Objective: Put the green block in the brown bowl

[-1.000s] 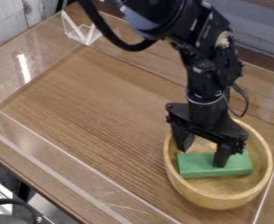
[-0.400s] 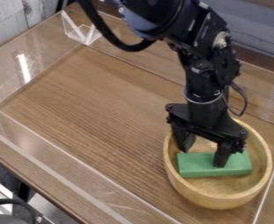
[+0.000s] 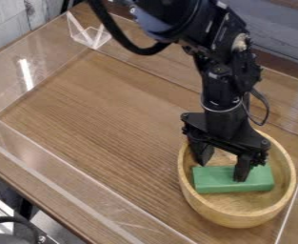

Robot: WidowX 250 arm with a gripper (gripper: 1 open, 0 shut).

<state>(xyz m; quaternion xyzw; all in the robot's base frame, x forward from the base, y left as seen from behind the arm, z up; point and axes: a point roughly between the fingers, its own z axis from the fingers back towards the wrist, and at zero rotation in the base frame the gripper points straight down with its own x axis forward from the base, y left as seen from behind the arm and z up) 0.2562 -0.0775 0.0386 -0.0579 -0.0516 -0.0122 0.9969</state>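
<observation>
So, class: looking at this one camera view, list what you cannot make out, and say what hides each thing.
- Middle of the green block: covered by the gripper standing over it.
- Whether the fingertips touch the block: too small to tell.
- Brown bowl far inner wall: behind the gripper.
- Arm's upper part: cut off by the top edge.

wooden bowl (image 3: 216, 207); matt green block (image 3: 234, 178); woodgrain table (image 3: 100, 105).

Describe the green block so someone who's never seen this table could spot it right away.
Find the round wooden bowl at the near right of the wooden table. The green block lies inside it, under the open gripper: a flat bright green bar, the only green thing there.
</observation>
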